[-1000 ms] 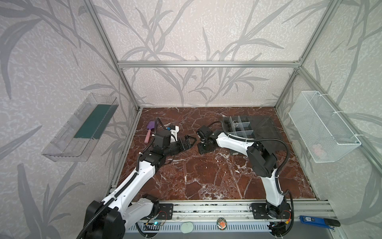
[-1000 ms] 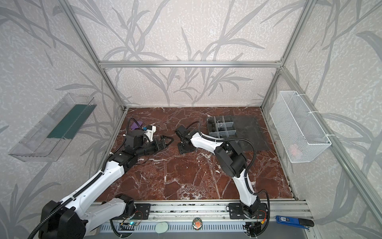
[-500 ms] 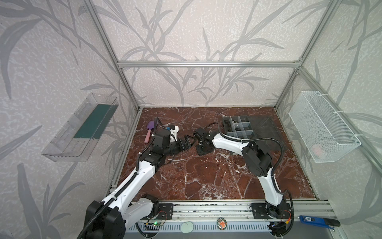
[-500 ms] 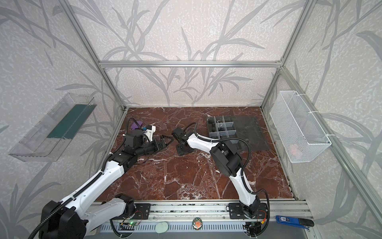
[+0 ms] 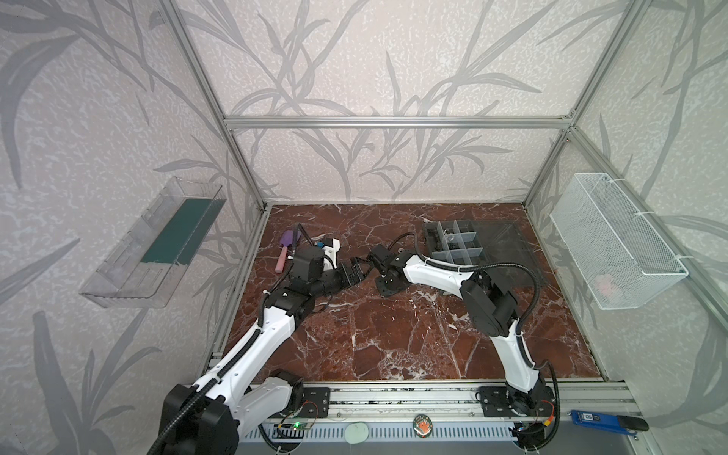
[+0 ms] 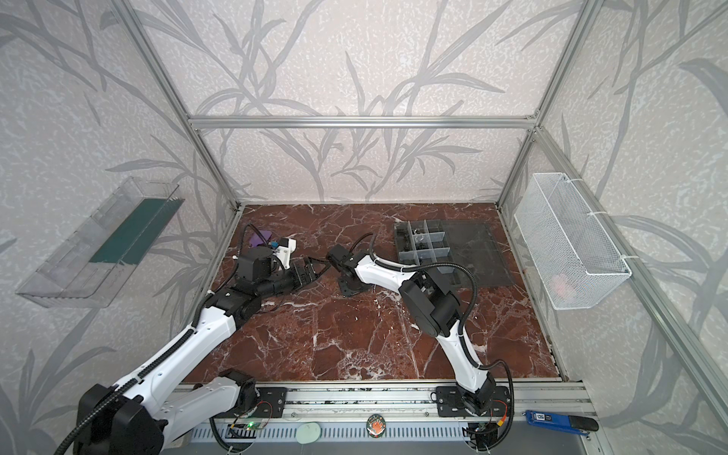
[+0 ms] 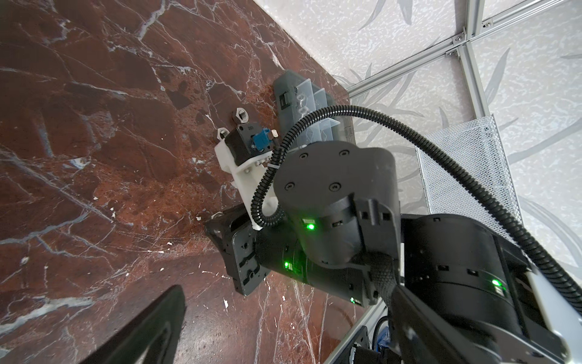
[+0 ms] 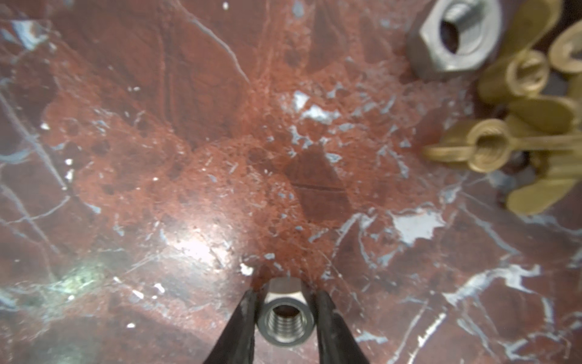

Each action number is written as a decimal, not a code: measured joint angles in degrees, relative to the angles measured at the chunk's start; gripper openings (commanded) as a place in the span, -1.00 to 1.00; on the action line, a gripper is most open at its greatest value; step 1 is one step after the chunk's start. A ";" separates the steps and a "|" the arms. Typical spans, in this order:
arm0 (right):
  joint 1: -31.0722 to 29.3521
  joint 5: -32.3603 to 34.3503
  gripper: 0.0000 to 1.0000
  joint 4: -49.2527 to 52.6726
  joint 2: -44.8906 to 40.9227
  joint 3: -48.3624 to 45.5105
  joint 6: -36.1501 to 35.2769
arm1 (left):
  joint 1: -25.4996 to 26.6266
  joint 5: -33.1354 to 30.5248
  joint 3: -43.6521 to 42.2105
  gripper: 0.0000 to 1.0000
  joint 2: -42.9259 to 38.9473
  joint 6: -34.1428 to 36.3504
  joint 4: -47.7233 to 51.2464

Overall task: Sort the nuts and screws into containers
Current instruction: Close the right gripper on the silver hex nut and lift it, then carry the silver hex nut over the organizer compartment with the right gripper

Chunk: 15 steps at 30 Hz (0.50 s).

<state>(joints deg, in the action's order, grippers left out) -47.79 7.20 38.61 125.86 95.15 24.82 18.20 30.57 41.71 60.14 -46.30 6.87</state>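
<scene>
The right gripper [image 8: 285, 294] points down at the red marble surface [image 8: 157, 141]. Its jaws are drawn narrow about a small silver hex nut [image 8: 285, 318]. Both black fingertips [image 8: 248, 312] lie against opposite sides of the nut, which sits hole-up at the surface; whether it is lifted clear I cannot tell.

In both top views this gripper [image 5: 388, 284] [image 6: 352, 286] stands to the left of the organizer box [image 5: 453, 241] [image 6: 422, 241], near it but apart. The box is grey with translucent dividers, and its clear lid [image 5: 506, 252] lies open flat on the side away from the grippers. Some compartments hold small dark pieces, too small to tell.

The left gripper [image 5: 364, 268] [image 6: 321, 271] lies farther left of the box, just beside the right arm's wrist, with its jaws standing apart. In the left wrist view both fingers show.

That view also shows a dark hex nut [image 7: 241, 115] and a paler hex nut [image 7: 222, 134] loose on the surface close to the box. In the right wrist view, brass wing nuts [image 8: 519, 132] are heaped together with a large grey hex nut [image 8: 453, 37] just beside them. How this heap lies from the box that view does not show.
</scene>
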 measured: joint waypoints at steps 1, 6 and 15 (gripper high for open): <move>0.00 0.37 -0.39 0.20 0.00 0.00 -0.37 | 0.00 0.00 0.00 0.99 0.00 0.04 0.00; 0.04 1.64 -0.40 0.72 -0.07 0.04 -1.31 | -0.02 0.00 0.00 0.99 0.00 0.20 0.02; 0.85 1.77 -0.61 2.05 -0.04 0.46 -1.51 | -0.02 -0.22 0.02 0.99 -0.87 0.85 1.05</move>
<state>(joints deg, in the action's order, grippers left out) -46.94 8.97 40.66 125.82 95.61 23.31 18.17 30.35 41.74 59.27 -45.45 7.92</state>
